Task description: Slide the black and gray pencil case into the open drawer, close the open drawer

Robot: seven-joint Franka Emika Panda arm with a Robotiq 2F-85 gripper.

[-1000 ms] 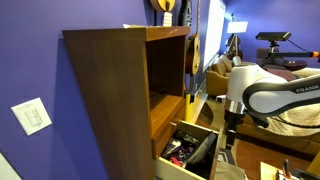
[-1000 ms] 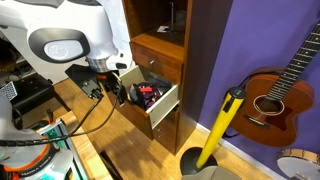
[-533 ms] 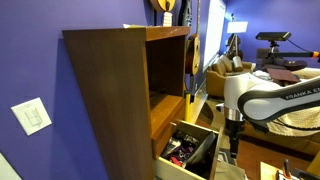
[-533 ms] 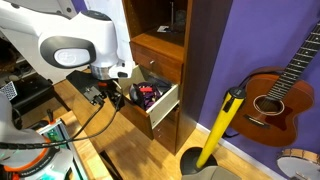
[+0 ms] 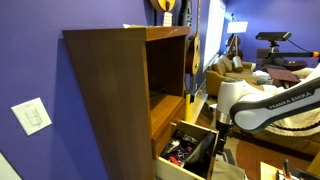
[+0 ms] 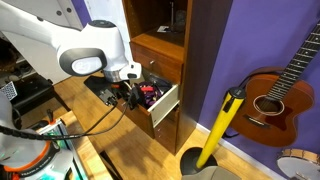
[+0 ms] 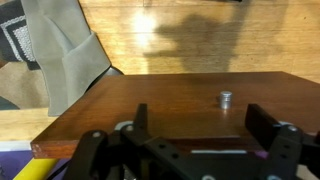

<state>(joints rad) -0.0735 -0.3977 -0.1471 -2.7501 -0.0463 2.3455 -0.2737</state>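
**A:** Where is the black and gray pencil case?

**B:** I cannot pick it out. The open drawer (image 5: 192,128) holds a heap of red and black clutter (image 5: 180,152), and any dark pouch among it is too small and dim to tell apart. In an exterior view there are also dark shapes by the gripper (image 6: 122,95), beside the drawer, but they are unclear too.

**A:** And the drawer itself?

**B:** It sits low in the brown cabinet (image 5: 110,90), below an open shelf compartment (image 5: 168,75). It is pulled well out, so its pale inner walls show in both exterior views. The clutter (image 6: 148,91) lies inside it.

**A:** Where is the gripper?

**B:** The white arm (image 5: 262,103) bends down and the gripper (image 5: 220,140) hangs just beside the drawer's (image 6: 163,106) outer end, at about the drawer's height. Whether it touches the drawer I cannot tell.

**A:** Is it holding anything?

**B:** No. In the wrist view the gripper (image 7: 200,135) has its two black fingers (image 7: 140,125) spread wide apart, with nothing between them. Past them lies a dark brown panel (image 7: 150,105) with a small metal stud (image 7: 226,99) standing on it, and beyond that a pale wooden floor (image 7: 200,30).

**A:** What surrounds the cabinet?

**B:** A purple wall (image 5: 30,50), and on the far side a guitar (image 6: 282,92) hanging on it.
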